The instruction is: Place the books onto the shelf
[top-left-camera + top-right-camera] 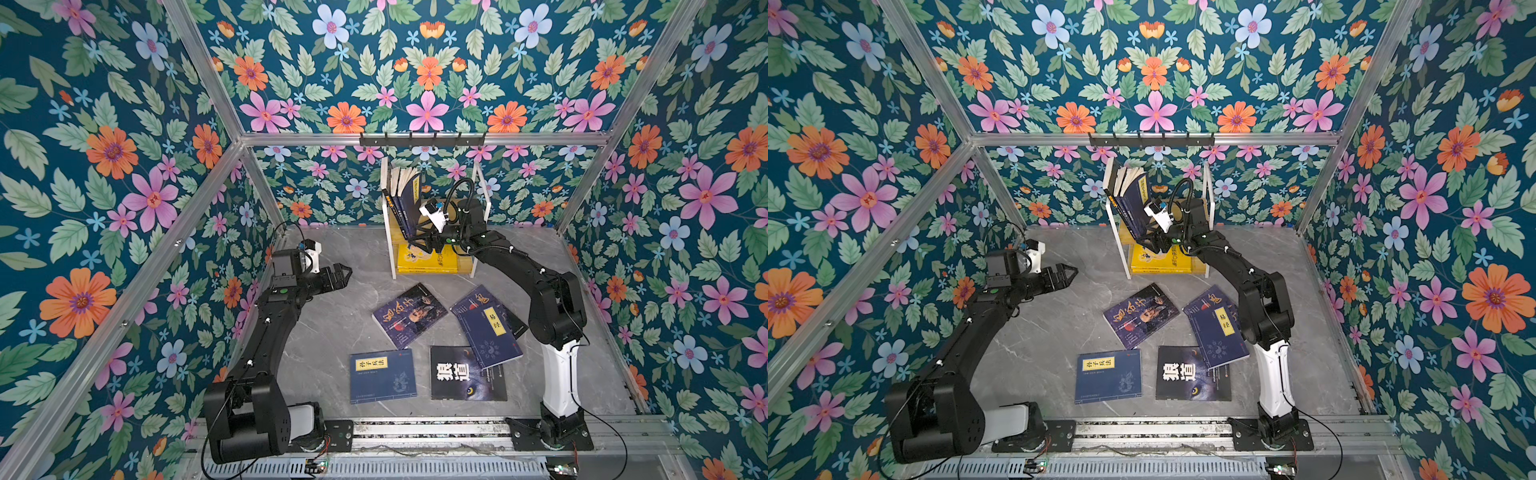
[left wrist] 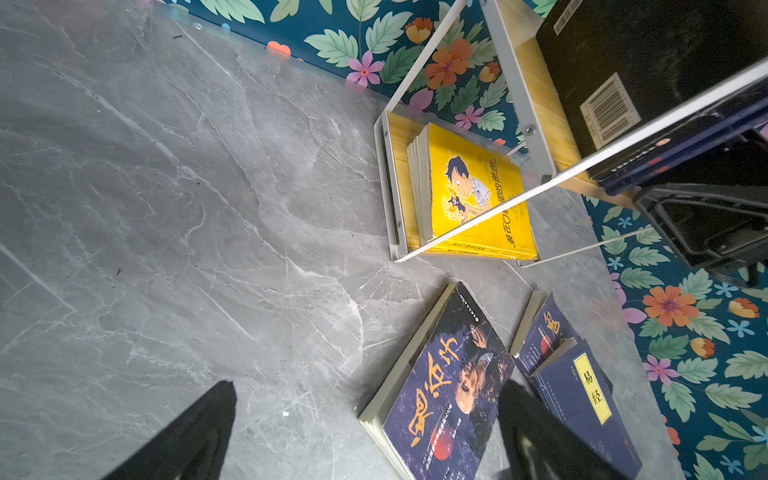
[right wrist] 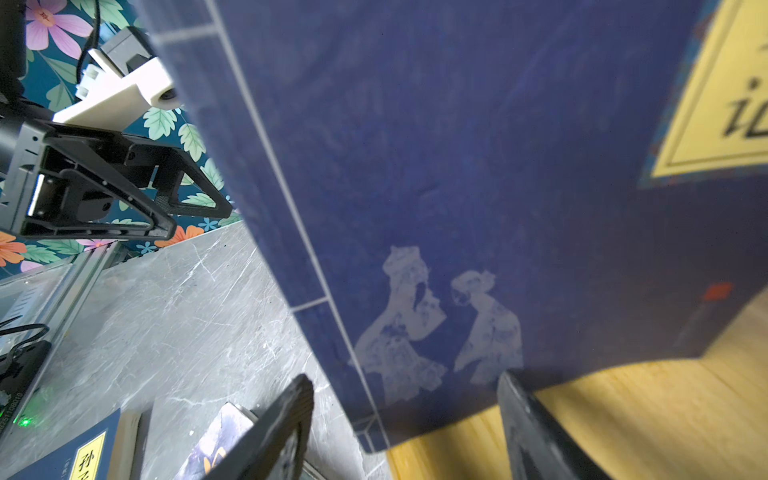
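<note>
- Nearest, at the front of the desk (image 1: pixel 328 340), a navy book with a yellow label (image 1: pixel 382 376) and the black wolf-eye book (image 1: pixel 467 374) lie flat, not yet on the shelf.
- Behind them a second navy book (image 1: pixel 490 332) rests half on another cover, beside the dark portrait book (image 1: pixel 409 313).
- The left claw (image 1: pixel 340 277) hangs over the desk's left side with its fingers wide apart and holds nothing.
- The shelf (image 1: pixel 390 249) stands at the back wall, with the yellow cartoon-boy book (image 1: pixel 428 259) flat on its lower board.
- On the upper board the right claw (image 1: pixel 417 243) has its fingers apart around the lower corner of the leaning navy book (image 1: pixel 409 208). I see no clamp on it.
- Risk: this book only leans on its neighbours. A sideways pull may drag its foot off the board, so that it falls on the books below.
- The white post and the hook rail (image 1: pixel 422 139) above leave the claw little room.
</note>
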### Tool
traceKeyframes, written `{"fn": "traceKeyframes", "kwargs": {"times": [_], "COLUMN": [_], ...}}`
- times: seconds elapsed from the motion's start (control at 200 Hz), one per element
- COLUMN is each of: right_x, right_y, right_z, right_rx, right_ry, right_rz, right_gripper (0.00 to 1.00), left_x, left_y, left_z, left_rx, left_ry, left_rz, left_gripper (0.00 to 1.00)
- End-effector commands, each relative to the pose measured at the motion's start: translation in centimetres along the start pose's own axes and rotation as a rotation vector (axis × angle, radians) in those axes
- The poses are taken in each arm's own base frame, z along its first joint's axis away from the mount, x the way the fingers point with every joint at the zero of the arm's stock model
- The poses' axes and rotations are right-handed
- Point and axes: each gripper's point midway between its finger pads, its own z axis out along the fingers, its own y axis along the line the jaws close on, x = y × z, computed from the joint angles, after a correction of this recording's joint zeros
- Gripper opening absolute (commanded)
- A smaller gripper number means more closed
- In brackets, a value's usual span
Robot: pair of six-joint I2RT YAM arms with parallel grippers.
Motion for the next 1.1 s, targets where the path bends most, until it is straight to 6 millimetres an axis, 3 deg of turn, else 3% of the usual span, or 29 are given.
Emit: {"fn": "traceKeyframes", "kwargs": {"times": [0.0,0.385,1.095], "right_x": [0.57,0.27,0.40], "right_y": [0.42,0.11,-0.46], "right_z": [0.07,0.03,0.05], "right_rx": [-0.024,-0.014,-0.009], "right_ry": [0.023,0.024,0.018], "right_rz": [0.016,0.012,0.022], "right_gripper": [0.67,0.57,0.49], "left_x": [-0.28,-0.34,-0.36], "left_y": [-0.18,-0.10,0.00], "left_z": [-0.19,-0.15,-0.18], "left_rx": [0.005,0.000,-0.004], "left_ry": [-0.011,-0.009,-0.011], "left_rz": [0.013,0.009,0.011], "left_gripper": [1.00,1.00,1.00]}}
